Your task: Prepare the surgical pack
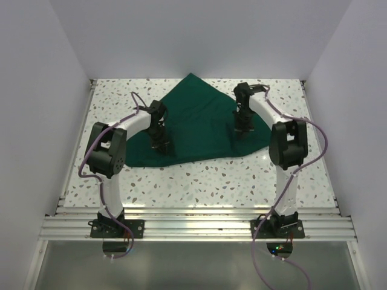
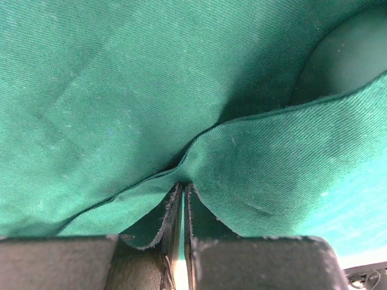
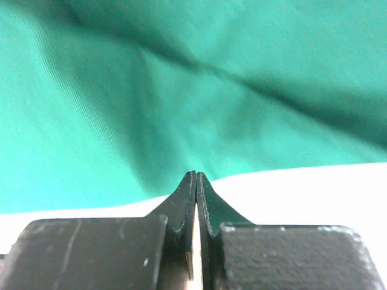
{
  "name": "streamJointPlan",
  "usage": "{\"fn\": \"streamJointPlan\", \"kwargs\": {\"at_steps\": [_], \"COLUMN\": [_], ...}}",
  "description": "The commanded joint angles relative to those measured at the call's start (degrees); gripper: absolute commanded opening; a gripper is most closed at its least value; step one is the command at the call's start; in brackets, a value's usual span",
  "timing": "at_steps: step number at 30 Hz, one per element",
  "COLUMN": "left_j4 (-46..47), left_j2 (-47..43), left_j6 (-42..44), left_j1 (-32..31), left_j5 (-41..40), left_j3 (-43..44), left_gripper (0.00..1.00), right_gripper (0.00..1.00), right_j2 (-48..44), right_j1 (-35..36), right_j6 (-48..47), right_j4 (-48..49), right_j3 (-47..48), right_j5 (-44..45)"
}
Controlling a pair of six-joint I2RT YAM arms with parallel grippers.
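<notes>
Dark green drape (image 1: pixel 199 118) lying on the speckled table (image 1: pixel 242 178), left gripper (image 2: pixel 184 188) pinching a raised fold, right gripper (image 3: pixel 196 176) clenched empty at its edge; the fold is probably best drawn across low and evenly.

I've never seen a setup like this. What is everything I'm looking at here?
dark green fabric drape: one, dark green, spread across the table's middle.
white speckled table: one, white with grey flecks, under the drape.
ribbed metal rail: one, silver, table's near edge.
plain walls: three, white, around the table.
left arm, right arm: two, white and black, bent over the drape.
left hand: one, black, shut on a drape fold.
right hand: one, black, shut, by the drape's edge.
</notes>
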Motion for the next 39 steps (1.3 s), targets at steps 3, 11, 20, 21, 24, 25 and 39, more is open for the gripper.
{"fn": "streamJointPlan", "kwargs": {"at_steps": [3,11,20,21,24,25,39], "left_j4": [1.2,1.0,1.8,1.7,1.6,1.6,-0.8], "left_j2": [-0.9,-0.7,-0.4,-0.4,-0.3,-0.4,-2.2], "left_j6": [1.9,2.6,2.7,2.8,2.9,2.9,2.2], "left_j1": [0.9,0.9,0.9,0.9,1.0,1.0,1.5], "left_j5": [-0.6,-1.1,-1.2,-1.2,-1.4,-1.4,-3.2], "left_j3": [1.2,0.9,-0.6,-0.6,-0.3,-0.3,1.5], "left_gripper": [0.09,0.09,0.09,0.09,0.09,0.09,0.09], "right_gripper": [0.0,0.0,0.0,0.0,0.0,0.0,0.0], "right_j2": [-8.8,-2.9,-5.7,-6.1,-6.0,-6.0,-2.6], "right_j1": [-3.5,-8.1,-10.9,-10.9,-11.6,-11.9,-17.6], "right_j6": [0.7,1.5,3.0,3.2,3.0,2.9,2.2], "right_j4": [-0.3,8.7,6.5,5.6,5.6,6.5,10.7], "right_j3": [-5.6,-11.5,-7.1,-7.1,-8.7,-9.9,-12.8], "right_j5": [3.2,2.5,6.4,6.4,7.4,7.7,4.4]}}
